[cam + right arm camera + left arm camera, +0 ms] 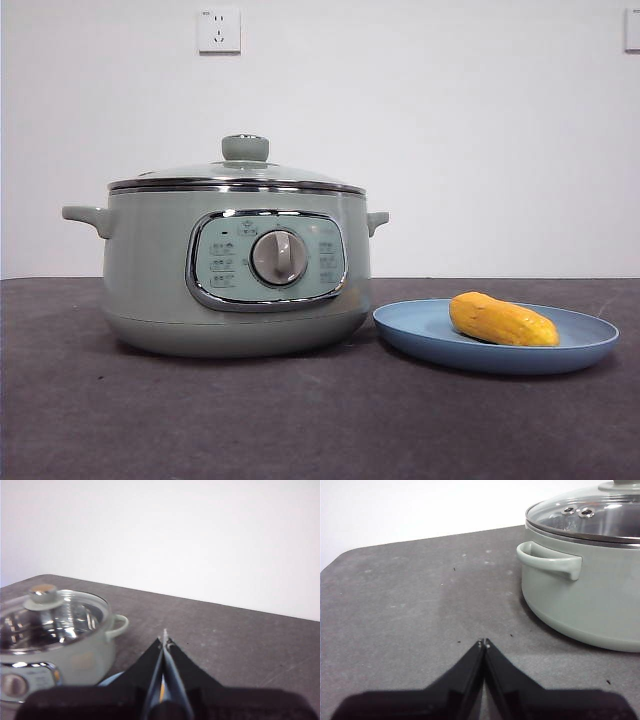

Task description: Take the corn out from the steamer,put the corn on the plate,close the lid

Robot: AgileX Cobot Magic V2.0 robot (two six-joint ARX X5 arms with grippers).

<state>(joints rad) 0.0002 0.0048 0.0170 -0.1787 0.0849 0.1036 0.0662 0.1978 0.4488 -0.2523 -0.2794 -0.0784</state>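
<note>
The pale-green steamer (235, 270) stands left of centre in the front view with the glass lid (238, 175) seated flat on its rim. To its right the light-blue plate (580, 340) carries the yellow-orange corn (502, 320), lying on its side. My left gripper (484, 642) is shut and empty, hovering over bare table beside the steamer (590, 595) and its side handle (550, 560). My right gripper (165, 639) is shut too, raised above the table; the steamer (60, 645) with its lid (50, 615) lies off to one side of it. Neither arm shows in the front view.
The dark grey tabletop (320, 420) runs across the front, with a white wall behind and a wall socket (219, 30) above the steamer. A sliver of blue plate (112, 680) shows beside the right gripper's jaws.
</note>
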